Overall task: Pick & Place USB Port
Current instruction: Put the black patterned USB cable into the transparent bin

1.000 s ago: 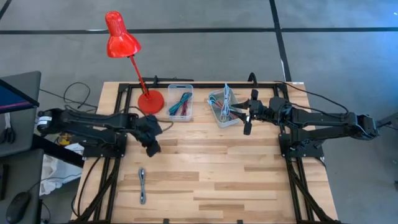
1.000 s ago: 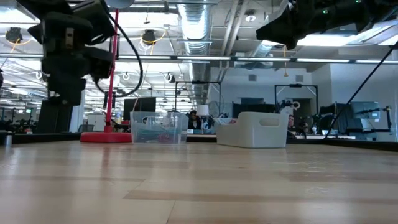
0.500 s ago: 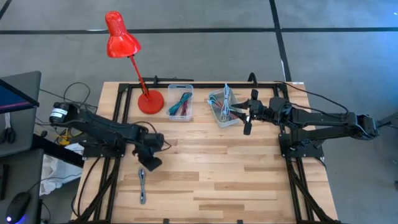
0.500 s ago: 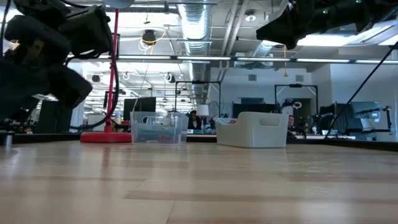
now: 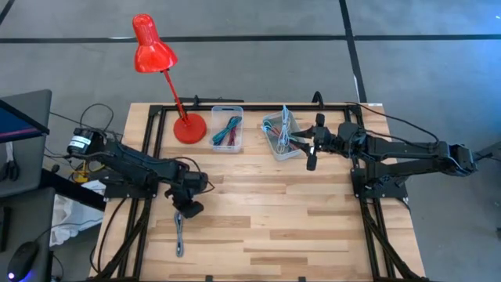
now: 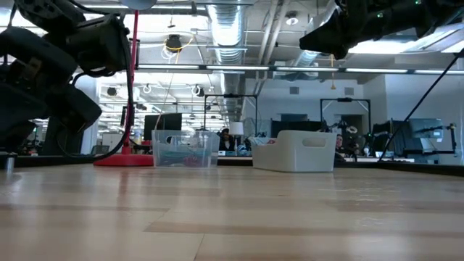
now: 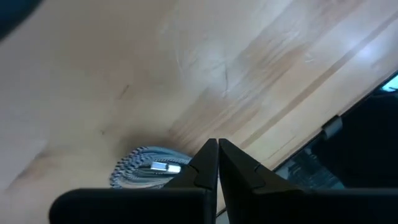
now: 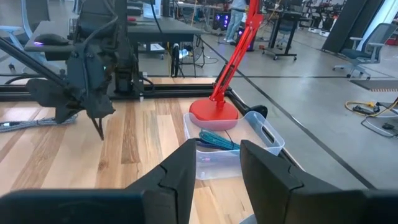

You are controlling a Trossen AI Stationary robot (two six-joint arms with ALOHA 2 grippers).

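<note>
Since before, we see the left end effector (image 5: pixel 190 209) moved nearer, pinched together, holding nothing, above the half-hidden USB cable (image 5: pixel 178 233). Right end effector (image 5: pixel 311 163) gapes, holding nothing.

Silver braided USB cable (image 5: pixel 179 234), bundled lengthwise, lying flat on the wooden table's front left, metal plug showing

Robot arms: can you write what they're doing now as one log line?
left gripper: shut, above USB cable | right gripper: open, empty, beside white bin
</note>
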